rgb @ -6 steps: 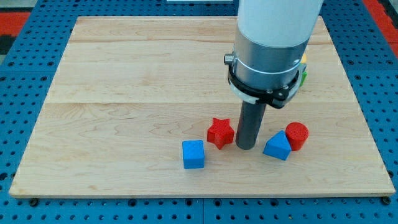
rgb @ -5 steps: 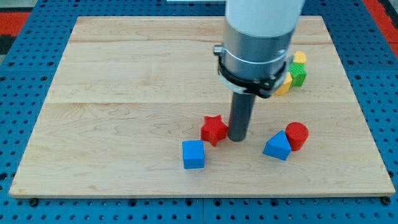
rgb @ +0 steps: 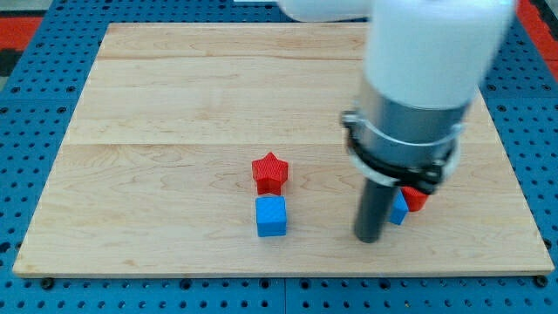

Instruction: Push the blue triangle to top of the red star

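Note:
The red star (rgb: pixel 269 172) lies on the wooden board (rgb: pixel 174 105) left of centre, near the view's bottom. The blue triangle (rgb: pixel 398 209) is to its right, mostly hidden behind my rod. My tip (rgb: pixel 369 238) rests on the board just left of and below the blue triangle, well right of the red star. A blue cube (rgb: pixel 271 215) sits directly below the red star.
A red cylinder (rgb: pixel 416 199) sits just right of the blue triangle, partly hidden by the arm. The arm's wide body covers the board's upper right part.
The red star has slid left and up, ending above the blue cube. My tip has moved from beside the star to the right and down, next to the blue triangle.

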Robot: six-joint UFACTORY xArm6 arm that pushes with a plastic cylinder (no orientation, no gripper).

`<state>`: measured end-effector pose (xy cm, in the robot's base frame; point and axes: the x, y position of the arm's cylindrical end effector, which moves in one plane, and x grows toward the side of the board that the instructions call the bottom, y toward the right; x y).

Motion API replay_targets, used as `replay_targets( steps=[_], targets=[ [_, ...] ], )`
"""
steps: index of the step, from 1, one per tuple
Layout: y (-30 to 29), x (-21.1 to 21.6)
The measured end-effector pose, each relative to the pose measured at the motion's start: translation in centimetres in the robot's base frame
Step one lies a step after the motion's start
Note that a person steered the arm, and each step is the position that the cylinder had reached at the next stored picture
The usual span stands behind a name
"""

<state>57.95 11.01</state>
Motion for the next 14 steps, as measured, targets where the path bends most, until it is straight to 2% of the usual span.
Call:
replay_targets(
  steps=[1,4,5,7,8,9,11,13,14],
  targets=[
    [1.6,-0.7],
    [2.9,-7.7],
    [0.7,-10.8],
    [0.4,-13.9],
    [-2.6,-15.5],
    [-6.1,-15.6],
    [-9.0,-18.5],
    [-10.0,-17.4],
    [-9.7,-18.9]
  ],
)
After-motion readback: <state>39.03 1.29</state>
